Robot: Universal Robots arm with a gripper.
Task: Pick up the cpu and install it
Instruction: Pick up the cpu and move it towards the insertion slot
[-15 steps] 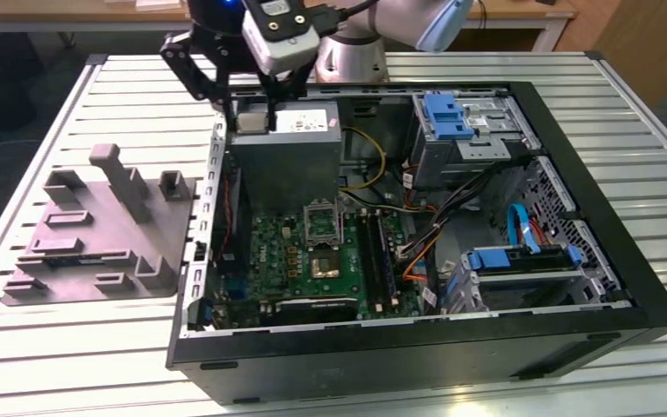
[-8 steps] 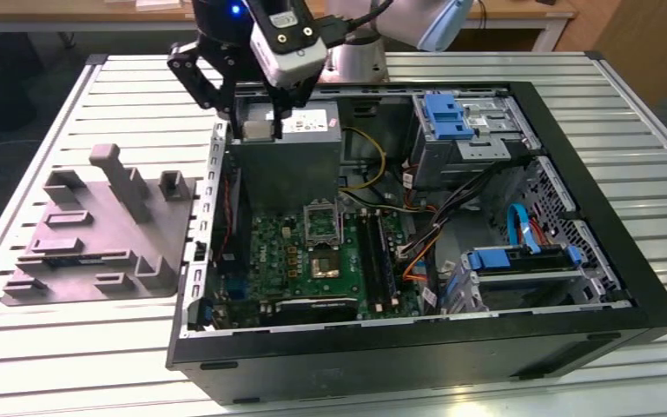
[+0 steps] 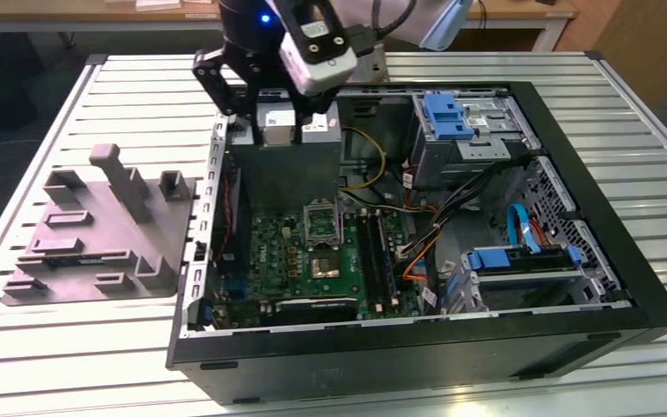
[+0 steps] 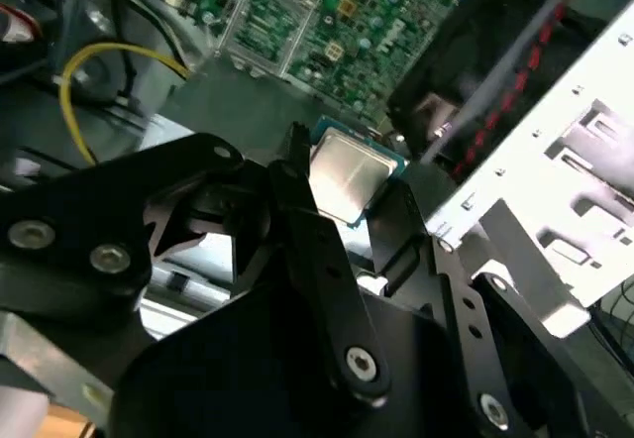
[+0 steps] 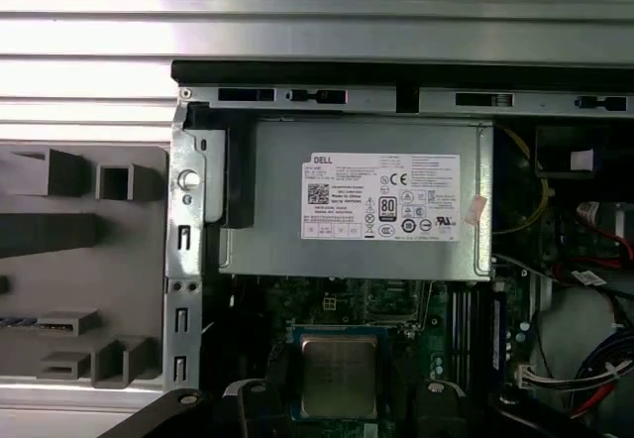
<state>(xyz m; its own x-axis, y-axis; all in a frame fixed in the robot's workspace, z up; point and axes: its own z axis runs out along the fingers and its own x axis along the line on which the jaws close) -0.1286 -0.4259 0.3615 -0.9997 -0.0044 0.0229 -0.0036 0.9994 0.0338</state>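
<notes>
Gripper (image 4: 349, 188) pinches the cpu (image 4: 347, 170) by opposite edges in the second wrist view; first wrist view: it's just beside the power-supply box (image 5: 357, 200); exterior view: gripper above that box; probably light, stiff, fragile, so edges only.

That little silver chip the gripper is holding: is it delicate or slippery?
The cpu looks stiff and probably light, being a thin flat square. Its smooth, shiny metal top suggests it could slip, though the gripper holds it by its sides. The thin green board edge around the metal hints it is fragile and would not take rough pushing.
</notes>
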